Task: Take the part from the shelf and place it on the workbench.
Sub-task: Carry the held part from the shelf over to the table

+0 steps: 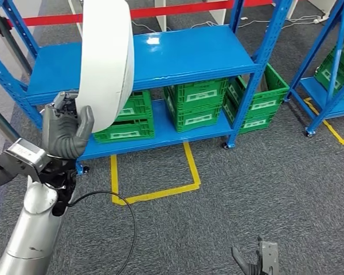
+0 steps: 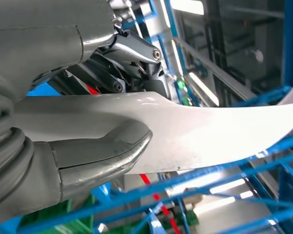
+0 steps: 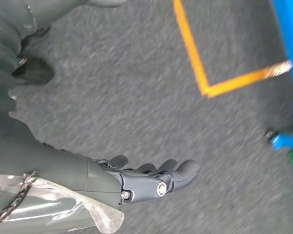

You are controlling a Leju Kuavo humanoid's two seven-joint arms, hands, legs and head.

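Note:
A large white curved sheet part [image 1: 106,60] stands raised in front of the blue shelf [image 1: 170,54], reaching up past the picture's top edge. My left hand [image 1: 66,130] grips its lower edge, thumb on the near face. In the left wrist view the white part [image 2: 197,131] runs across the picture, pinched between the grey thumb and the darker fingers [image 2: 137,53] of my left hand [image 2: 82,122]. My right hand [image 1: 257,259] hangs low over the carpet; in the right wrist view my right hand [image 3: 152,178] holds nothing, its fingers stretched out together.
Green crates [image 1: 196,103] sit on the shelf's lower board. A second blue shelf [image 1: 330,63] with green crates stands at the right. Yellow floor tape [image 1: 161,192] marks a box on the grey carpet. A black cable [image 1: 118,212] loops beside my left arm.

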